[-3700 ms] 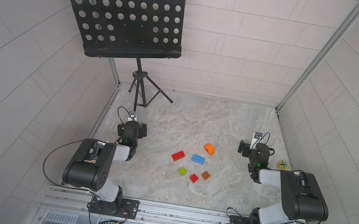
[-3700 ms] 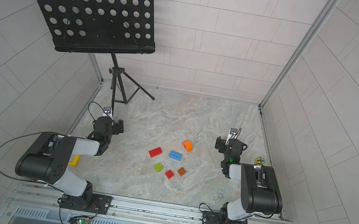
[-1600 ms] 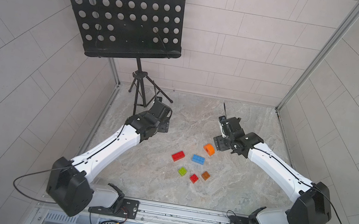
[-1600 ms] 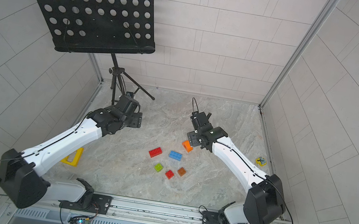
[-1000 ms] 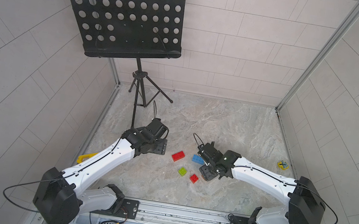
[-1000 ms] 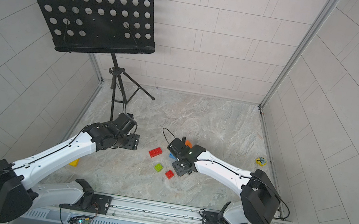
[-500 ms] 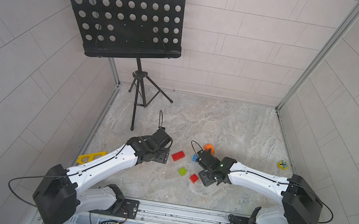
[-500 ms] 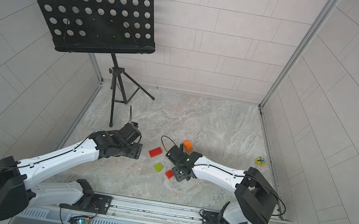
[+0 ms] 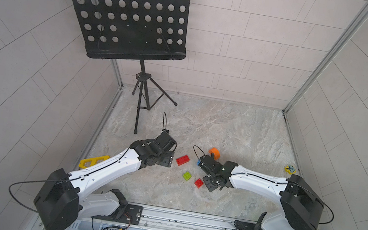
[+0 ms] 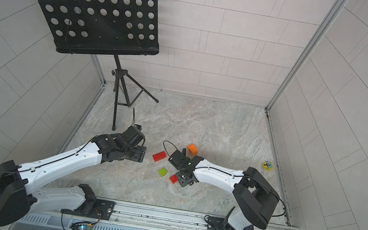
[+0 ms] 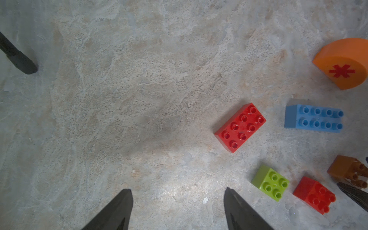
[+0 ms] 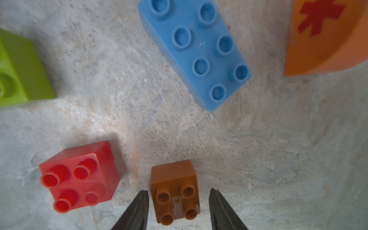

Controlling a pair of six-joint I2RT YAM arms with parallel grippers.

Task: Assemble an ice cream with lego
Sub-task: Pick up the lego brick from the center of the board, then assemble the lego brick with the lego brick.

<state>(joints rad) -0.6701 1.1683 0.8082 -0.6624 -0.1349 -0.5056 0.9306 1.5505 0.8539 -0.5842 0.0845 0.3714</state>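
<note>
Looking down in a top view, found the right gripper (image 9: 211, 184) low over the marble floor (image 9: 238, 129), just right of centre in the frame, hiding the brick beneath it. Saw in the right wrist view its fingertips (image 12: 139, 211) set one on each side of the brown-orange square (image 12: 174, 191), narrowly parted, with thin gaps showing at the brick's sides. Noted that brick studs-up on the floor, at the lower middle of that frame. Found the left gripper (image 11: 177, 199) spread wide over bare floor, holding nothing, at the bottom edge of the left wrist view. Counted the lego as six loose bricks, all lying apart from one another. Placed in the right wrist view the small red square (image 12: 79, 177) just beside the brown one at lower left, the lime green square (image 12: 18, 69) at the left edge, the blue oblong (image 12: 196, 51) at upper middle, and the orange half-round (image 12: 326, 35) with its red asterisk at upper right. Spotted the red oblong (image 9: 182, 160) between the two grippers in both top views. Marked a music stand (image 9: 128, 17) at upper left, a yellow triangular frame (image 9: 91, 161) at the lower left of the floor, and a small yellow object (image 9: 290, 169) at the right floor edge.
</note>
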